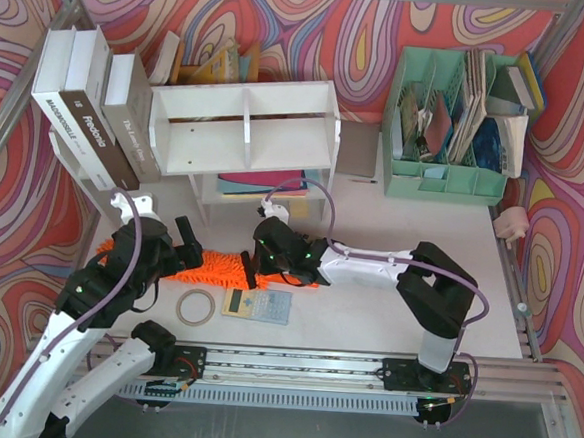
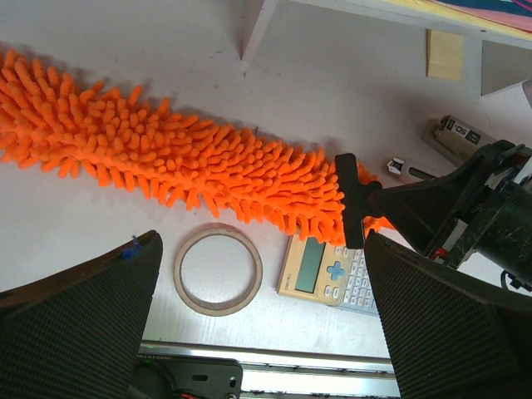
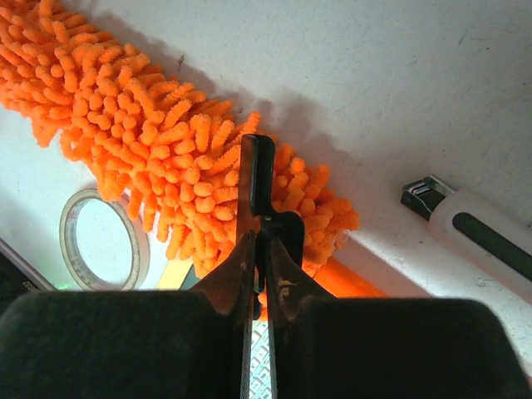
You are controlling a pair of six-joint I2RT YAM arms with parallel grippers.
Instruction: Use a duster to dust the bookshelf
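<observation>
The orange fluffy duster (image 1: 214, 266) lies flat on the white table in front of the white bookshelf (image 1: 243, 125). In the left wrist view the duster (image 2: 166, 158) runs from upper left to my right gripper's black fingers. My right gripper (image 3: 260, 241) is shut at the handle end of the fluffy head, and the orange handle (image 3: 349, 283) shows beside it. From above, the right gripper (image 1: 259, 267) sits at the duster's right end. My left gripper (image 2: 262, 324) stands wide open with nothing between its fingers, over the duster's left part (image 1: 185, 244).
A tape ring (image 1: 196, 307) and a calculator (image 1: 258, 305) lie near the front edge, just below the duster. A white marker-like tool (image 3: 490, 241) lies right of the handle. Books (image 1: 89, 105) lean left of the shelf; a mint-green file organizer (image 1: 449, 130) stands at back right.
</observation>
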